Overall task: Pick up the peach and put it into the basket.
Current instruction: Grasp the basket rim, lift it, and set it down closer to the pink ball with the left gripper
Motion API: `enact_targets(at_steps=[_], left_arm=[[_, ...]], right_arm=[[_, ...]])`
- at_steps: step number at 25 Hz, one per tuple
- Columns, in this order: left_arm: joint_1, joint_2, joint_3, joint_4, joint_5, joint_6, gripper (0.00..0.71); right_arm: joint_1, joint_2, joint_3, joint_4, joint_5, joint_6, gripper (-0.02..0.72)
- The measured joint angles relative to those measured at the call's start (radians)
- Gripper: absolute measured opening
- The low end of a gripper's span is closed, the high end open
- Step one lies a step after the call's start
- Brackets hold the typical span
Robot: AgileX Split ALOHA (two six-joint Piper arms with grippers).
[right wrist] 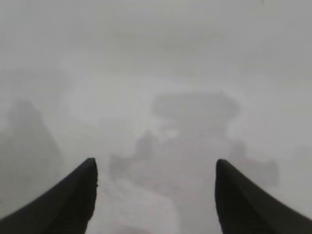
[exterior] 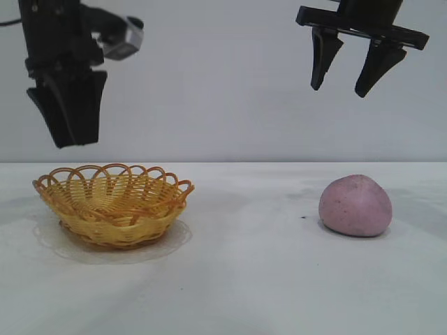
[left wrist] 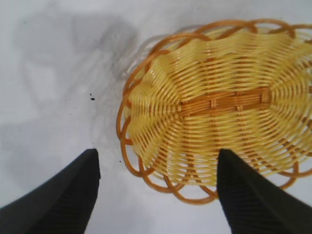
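Hanging high above the white bench [exterior: 251, 279], both arms are clear of everything on it. The right end effector [exterior: 348, 73] is at the upper right of the exterior view, its two black fingers [exterior: 324, 59] spread apart and pointing down, with nothing between them. It is well above the peach [exterior: 355, 205], slightly to the left of it. The right wrist view shows the same two fingers [right wrist: 63, 204] apart over bare bench surface [right wrist: 156, 73] marked only by faint shadows.

The peach, a dull pink-mauve rounded lump with faint dark speckles, sits on the bench at the right side of the scene, touching nothing else.

The basket [exterior: 113, 204], woven in yellow with an orange looped rim, stands on the bench at the left, well apart from the peach. Nothing lies inside it. From the left wrist view its darker orange base strip runs along the middle of the oval [left wrist: 219, 105].

The left end effector [exterior: 68, 112] hangs at the upper left, well above the basket and a little to its left. In the left wrist view its dark fingers [left wrist: 63, 200] are wide apart and hold nothing, with the basket's near rim lying between them below.
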Motion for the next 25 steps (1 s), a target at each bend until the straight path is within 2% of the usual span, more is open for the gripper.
enact_targets(at_steps=[7, 12, 15, 18, 19, 21, 25], left_arm=[[0.0, 0.094, -0.086, 0.0, -0.006, 0.0, 0.481], [0.0, 0.133, -0.098, 0.004, -0.004, -0.002, 0.481], [0.0, 0.137, -0.098, 0.012, 0.013, -0.002, 0.32], [0.0, 0.137, -0.101, 0.027, 0.04, -0.002, 0.101], [0.0, 0.139, -0.105, 0.027, 0.053, -0.002, 0.06], [0.0, 0.144, -0.122, 0.02, 0.072, -0.005, 0.0], [0.0, 0.138, -0.155, -0.003, 0.081, -0.118, 0.0]], right_arm=[[0.0, 0.0, 0.0, 0.0, 0.002, 0.0, 0.426], [0.0, 0.0, 0.0, 0.0, 0.002, 0.0, 0.426], [0.0, 0.0, 0.0, 0.0, 0.002, -0.002, 0.426], [0.0, 0.0, 0.0, 0.0, 0.002, -0.002, 0.426], [0.0, 0.0, 0.0, 0.0, 0.002, -0.002, 0.426], [0.0, 0.0, 0.0, 0.0, 0.002, -0.002, 0.426], [0.0, 0.0, 0.0, 0.0, 0.002, -0.002, 0.426]])
